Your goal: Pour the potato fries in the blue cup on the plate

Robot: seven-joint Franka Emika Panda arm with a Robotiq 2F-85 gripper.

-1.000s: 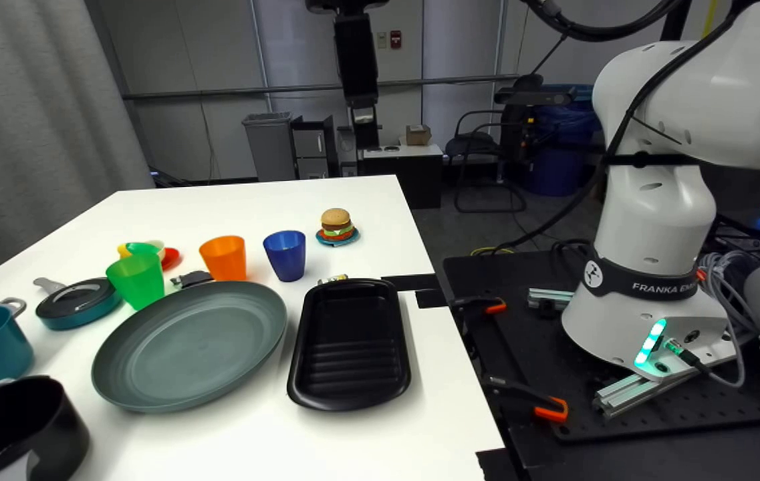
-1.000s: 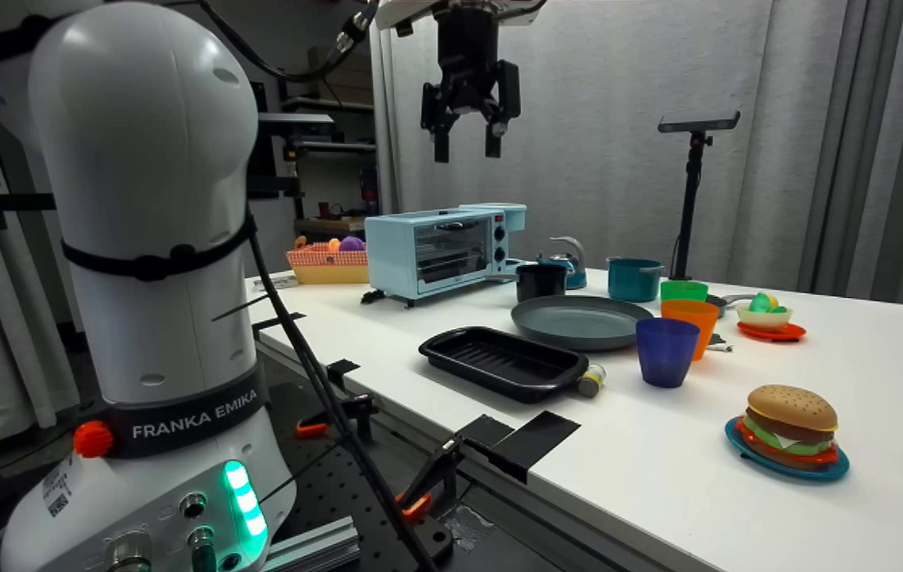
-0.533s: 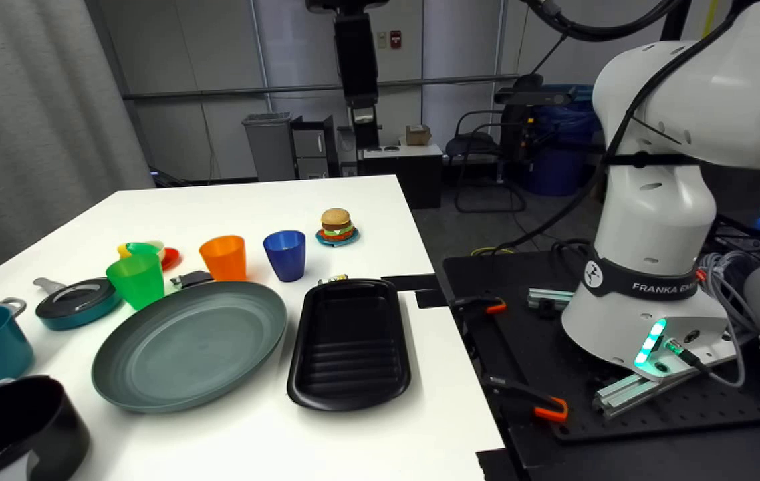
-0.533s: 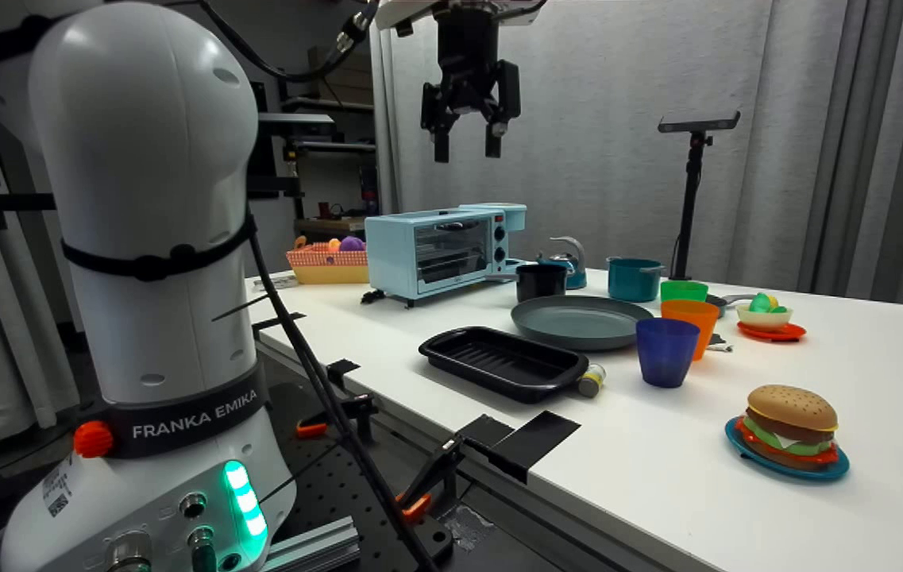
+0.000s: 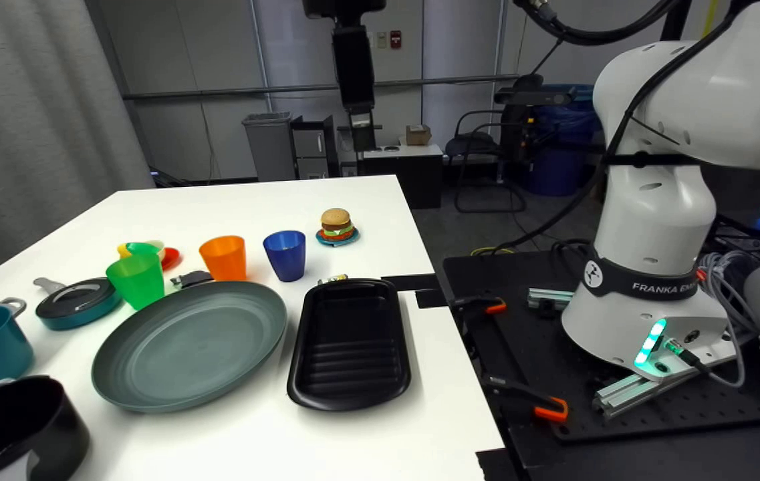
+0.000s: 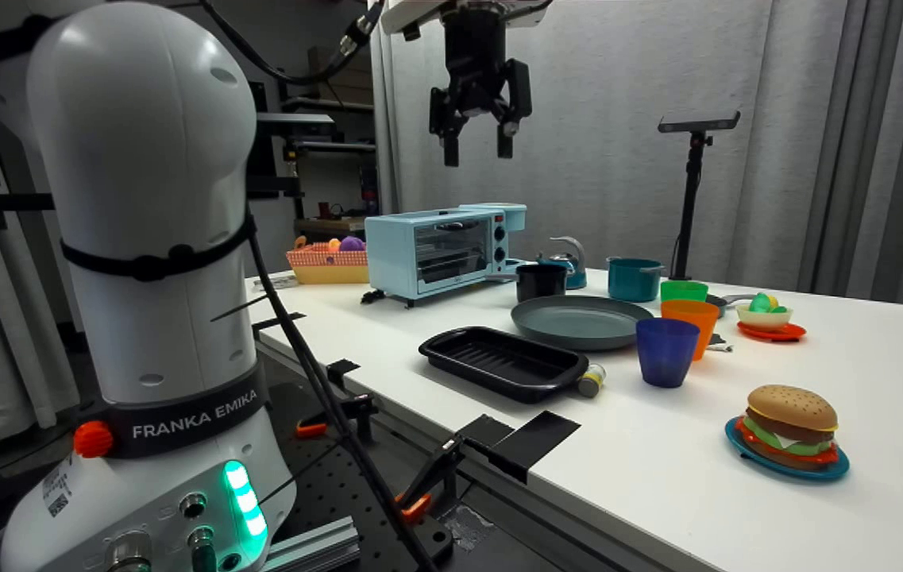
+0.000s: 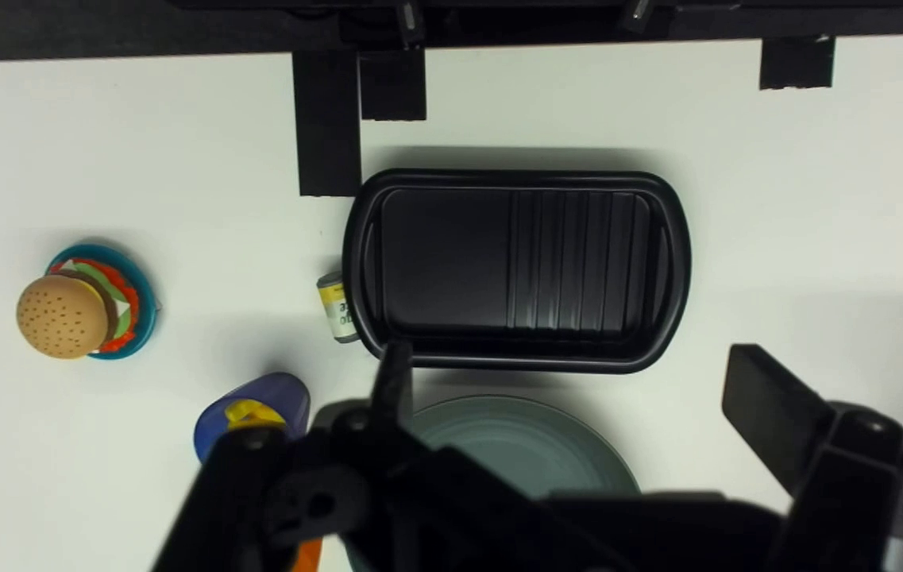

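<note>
The blue cup stands upright on the white table in both exterior views. In the wrist view the cup is partly hidden behind a gripper finger. Yellow potato fries show inside it there. The large grey-green plate lies flat with nothing on it in both exterior views. In the wrist view the plate is partly covered by the gripper. My gripper is open and empty, high above the table. Its fingers also stand wide apart in the wrist view.
A black rectangular tray lies beside the plate, with a small can touching or near its end. An orange cup and a green cup stand near the blue cup. A toy burger, pots and a toaster oven also stand there.
My gripper has shifted slightly, to the right in an exterior view where the arm base is at left, and slightly left where the base is at right. The objects have not moved.
</note>
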